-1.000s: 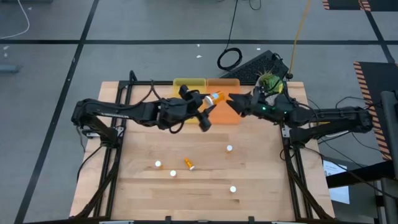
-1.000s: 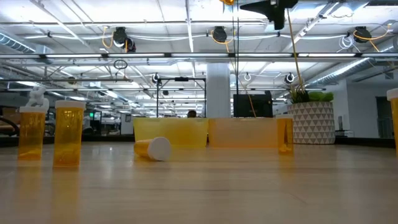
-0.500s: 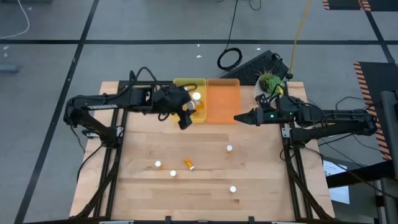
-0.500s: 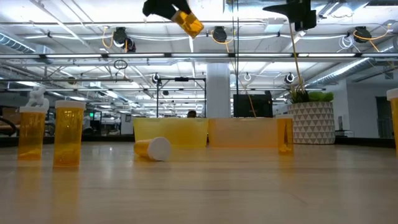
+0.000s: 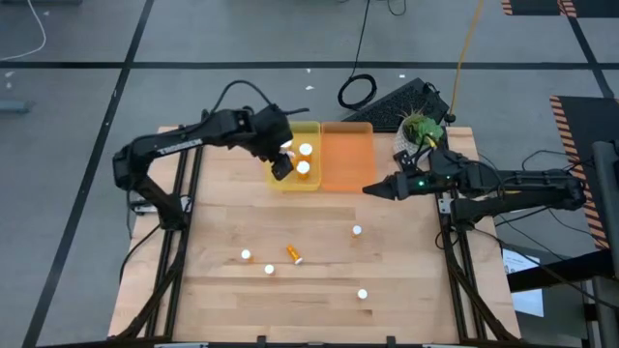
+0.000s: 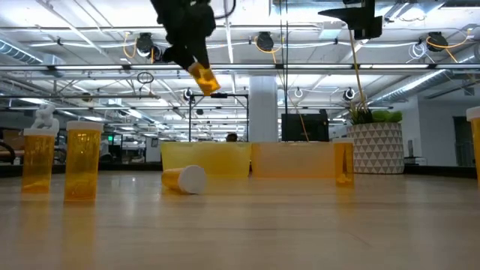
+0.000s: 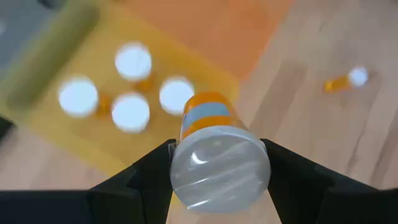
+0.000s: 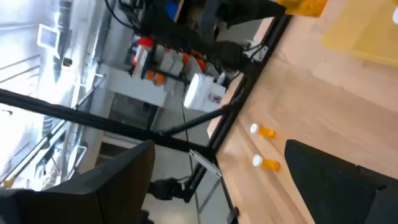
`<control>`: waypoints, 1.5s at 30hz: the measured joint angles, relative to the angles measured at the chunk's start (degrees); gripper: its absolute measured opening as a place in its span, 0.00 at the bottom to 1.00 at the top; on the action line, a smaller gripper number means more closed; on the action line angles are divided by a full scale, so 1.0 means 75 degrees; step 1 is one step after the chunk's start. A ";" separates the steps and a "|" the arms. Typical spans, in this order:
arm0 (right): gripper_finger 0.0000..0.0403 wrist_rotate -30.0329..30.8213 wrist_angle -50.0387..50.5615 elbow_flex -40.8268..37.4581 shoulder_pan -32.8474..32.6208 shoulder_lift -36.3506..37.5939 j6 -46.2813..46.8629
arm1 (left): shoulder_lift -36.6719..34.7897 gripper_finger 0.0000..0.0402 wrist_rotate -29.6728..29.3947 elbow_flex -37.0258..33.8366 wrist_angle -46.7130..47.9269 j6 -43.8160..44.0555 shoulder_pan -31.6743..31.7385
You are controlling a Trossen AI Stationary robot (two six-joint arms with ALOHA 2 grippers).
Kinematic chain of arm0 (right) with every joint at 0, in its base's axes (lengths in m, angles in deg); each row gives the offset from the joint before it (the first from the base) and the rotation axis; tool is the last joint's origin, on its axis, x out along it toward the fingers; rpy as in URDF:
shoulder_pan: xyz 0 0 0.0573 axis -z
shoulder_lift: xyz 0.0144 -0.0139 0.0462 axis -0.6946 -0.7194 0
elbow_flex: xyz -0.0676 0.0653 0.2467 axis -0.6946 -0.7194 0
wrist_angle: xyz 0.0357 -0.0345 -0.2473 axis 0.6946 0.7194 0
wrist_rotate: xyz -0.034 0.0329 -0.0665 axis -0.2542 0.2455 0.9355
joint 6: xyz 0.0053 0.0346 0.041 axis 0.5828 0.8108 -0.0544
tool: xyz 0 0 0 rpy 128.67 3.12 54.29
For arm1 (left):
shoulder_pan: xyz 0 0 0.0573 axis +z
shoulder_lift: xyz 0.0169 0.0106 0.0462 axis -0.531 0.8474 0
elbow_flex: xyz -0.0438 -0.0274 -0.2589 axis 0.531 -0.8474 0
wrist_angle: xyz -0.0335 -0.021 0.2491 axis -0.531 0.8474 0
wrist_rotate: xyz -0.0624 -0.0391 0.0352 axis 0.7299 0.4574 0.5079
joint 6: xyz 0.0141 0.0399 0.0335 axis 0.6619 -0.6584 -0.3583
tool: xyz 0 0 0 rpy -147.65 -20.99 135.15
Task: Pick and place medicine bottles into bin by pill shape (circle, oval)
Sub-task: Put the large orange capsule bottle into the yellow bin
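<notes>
My left gripper (image 5: 281,166) is shut on an orange medicine bottle (image 7: 208,115) with a white cap. It hangs in the air over the near left part of the yellow bin (image 5: 290,129); the low view shows the bottle (image 6: 203,78) high above the table. Several white-capped bottles (image 5: 306,150) stand inside the yellow bin. The orange bin (image 5: 346,155) lies right beside it. My right gripper (image 5: 369,189) hovers open, holding nothing, off the orange bin's near right corner. My left gripper pinches the bottle between its two fingers at the cap end (image 7: 180,171), one finger on each side. The cap faces back toward the wrist and the orange body points away along the fingers. The bottle is lifted clear and tilted, its body slanting down over the yellow bin.
Upright bottles stand on the table (image 5: 357,230), (image 5: 246,255), (image 5: 269,270), (image 5: 363,294), and one lies on its side (image 5: 293,254). A white pot with a green plant (image 5: 421,130) stands at the far right, close to my right arm.
My left gripper has carried the bottle from over the orange bin toward the table's left edge and down, to over the yellow bin. My right gripper has drawn back from the orange bin toward the table's near edge.
</notes>
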 joint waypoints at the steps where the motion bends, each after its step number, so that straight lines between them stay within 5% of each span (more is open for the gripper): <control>1: 0.87 -0.0020 -0.0003 0.0000 0.0000 -0.0034 -0.0020 | 0.0097 0.56 0.0094 0.0000 0.0138 0.0009 0.0060; 25: 0.87 -0.0081 0.0495 -0.0003 0.0000 -0.0135 -0.0370 | 0.2400 0.56 -0.0574 0.0000 0.0464 0.0522 0.0092; 45: 0.87 -0.0432 0.0743 -0.0003 0.0009 -0.0135 -0.0596 | 0.2956 0.57 -0.1502 -0.0003 0.0409 0.0723 0.0010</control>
